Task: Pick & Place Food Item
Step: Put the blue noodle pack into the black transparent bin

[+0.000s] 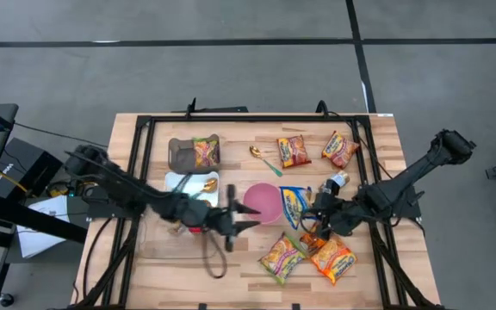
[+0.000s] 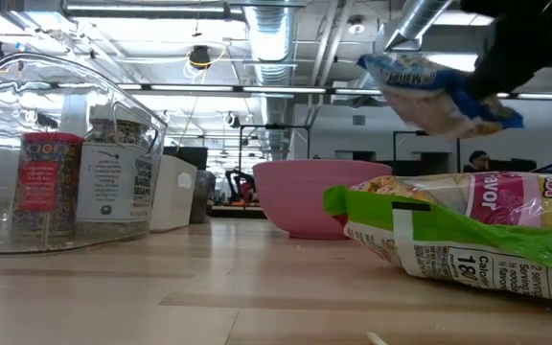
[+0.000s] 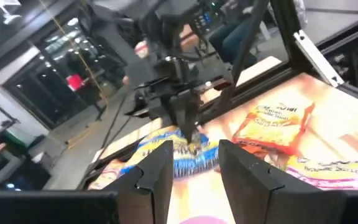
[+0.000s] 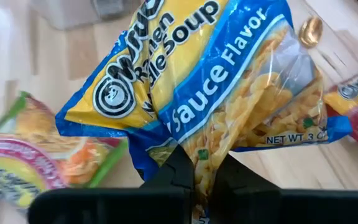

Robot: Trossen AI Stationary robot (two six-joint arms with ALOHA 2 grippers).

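Observation:
A blue and yellow noodle soup packet is in the air, with my right gripper shut on it. In the high view the packet is just right of the pink bowl, and my right gripper reaches it from the table's right. In the low view the packet hangs well above the table, right of the bowl. My left gripper is open with nothing between its fingers, left of the bowl near its near side. It points toward the table's right, at the packet. My right gripper pinches an edge of the packet between its two fingers, and the film bunches together there. The fingers come from the table's right, slanting down. The packet is lifted clear of the table and spreads out beyond the fingertips, tilted.
Two red packets lie at the far right. A green-edged packet and an orange one lie near the front. A tray, a white dish, a gold spoon and a clear jar holder are also there.

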